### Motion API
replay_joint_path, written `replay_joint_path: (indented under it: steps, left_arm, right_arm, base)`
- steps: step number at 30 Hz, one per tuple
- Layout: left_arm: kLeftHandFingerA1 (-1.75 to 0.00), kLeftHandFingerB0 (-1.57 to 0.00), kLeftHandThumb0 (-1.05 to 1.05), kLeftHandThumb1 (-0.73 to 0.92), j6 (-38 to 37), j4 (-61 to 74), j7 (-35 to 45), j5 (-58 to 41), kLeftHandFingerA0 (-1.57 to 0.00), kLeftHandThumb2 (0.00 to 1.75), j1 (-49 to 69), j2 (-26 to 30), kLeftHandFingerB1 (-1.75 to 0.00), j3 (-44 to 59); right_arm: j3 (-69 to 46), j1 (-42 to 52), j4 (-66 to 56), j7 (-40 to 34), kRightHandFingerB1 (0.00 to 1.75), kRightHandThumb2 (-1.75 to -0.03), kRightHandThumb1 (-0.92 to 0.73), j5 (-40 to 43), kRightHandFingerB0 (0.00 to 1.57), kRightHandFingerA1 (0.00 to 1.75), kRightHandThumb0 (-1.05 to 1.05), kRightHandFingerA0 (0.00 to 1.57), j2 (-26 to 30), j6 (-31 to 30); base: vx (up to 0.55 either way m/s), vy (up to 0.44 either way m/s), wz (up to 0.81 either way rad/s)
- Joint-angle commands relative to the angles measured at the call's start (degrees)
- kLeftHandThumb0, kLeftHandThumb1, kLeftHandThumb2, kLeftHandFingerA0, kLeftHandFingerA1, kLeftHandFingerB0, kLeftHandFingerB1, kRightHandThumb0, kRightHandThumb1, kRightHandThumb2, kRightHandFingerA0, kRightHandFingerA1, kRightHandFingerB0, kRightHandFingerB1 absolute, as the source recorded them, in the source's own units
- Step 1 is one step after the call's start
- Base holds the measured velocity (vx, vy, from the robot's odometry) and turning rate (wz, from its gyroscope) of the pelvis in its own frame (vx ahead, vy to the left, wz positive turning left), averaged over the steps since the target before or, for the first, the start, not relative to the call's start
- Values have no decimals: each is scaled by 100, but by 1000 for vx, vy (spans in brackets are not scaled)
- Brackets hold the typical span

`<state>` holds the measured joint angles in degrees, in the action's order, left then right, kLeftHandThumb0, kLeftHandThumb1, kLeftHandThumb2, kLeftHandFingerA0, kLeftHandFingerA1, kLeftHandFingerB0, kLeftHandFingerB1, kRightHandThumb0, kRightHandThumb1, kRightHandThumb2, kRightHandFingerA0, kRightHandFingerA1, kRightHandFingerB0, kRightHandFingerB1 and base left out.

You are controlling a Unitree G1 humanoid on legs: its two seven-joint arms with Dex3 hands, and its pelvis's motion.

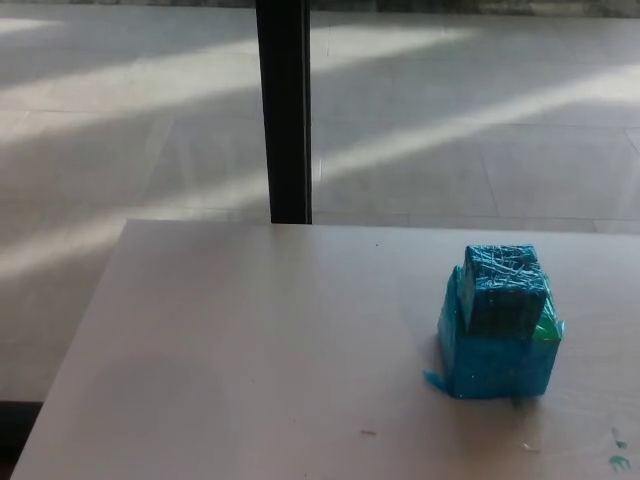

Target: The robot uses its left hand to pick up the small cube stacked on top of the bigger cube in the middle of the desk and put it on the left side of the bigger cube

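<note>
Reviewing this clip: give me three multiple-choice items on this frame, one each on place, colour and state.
1. Where is the small cube?
A. On top of the bigger cube
B. On the desk, left of it
C. On the floor

2. What colour are both cubes?
A. Red
B. Blue
C. Yellow

3. What are the robot's hands doing?
A. Left hand holds the small cube
B. Right hand presses the bigger cube
C. Neither hand is in view

Answers: 1 A, it sits stacked on the bigger cube; 2 B, both are wrapped in blue; 3 C, no hand or arm shows.
</note>
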<state>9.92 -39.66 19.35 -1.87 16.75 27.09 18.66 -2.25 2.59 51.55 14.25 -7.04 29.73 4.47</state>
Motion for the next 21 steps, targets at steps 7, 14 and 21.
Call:
replay_joint_path:
  steps: [7,14,21]
  left_arm:
    - [-15,0,-84,61,1484,2564,182,-318,0,95,-1602,1247,-9,434]
    - [-20,0,-97,57,1814,3422,570,816,0,98,-3829,1654,0,-1384]
    - [-9,0,-91,47,1708,2797,529,1286,0,97,-5541,577,0,-2784]
  right_arm:
    - [237,-125,550,413,72,-112,-60,-91,25,78,-95,21,246,656]
    - [167,-96,614,547,80,-63,-81,32,22,96,-103,14,227,747]
    - [216,-117,537,502,77,-65,-79,-47,24,93,-103,13,243,620]
  base:
    - [0,0,0]
    - [0,0,0]
    - [0,0,0]
